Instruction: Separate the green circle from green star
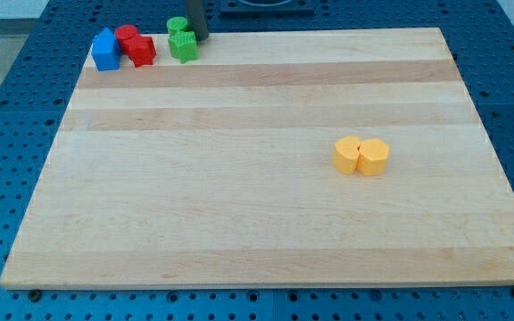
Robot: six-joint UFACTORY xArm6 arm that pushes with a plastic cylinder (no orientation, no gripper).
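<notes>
My tip (200, 38) sat at the board's 12 o'clock edge, toward the view's top left, just at 3 o'clock of the green circle (178, 26) and 1 o'clock of the green star (184, 45); contact unclear. It's a bare rod, nothing clamped. Circle and star were touching, circle at the star's 12 o'clock. Two red blocks (136, 45) and a blue block (106, 50) clustered at their 9 o'clock. Two yellow blocks (361, 156) touched each other, well apart on the wooden board (239, 214).
</notes>
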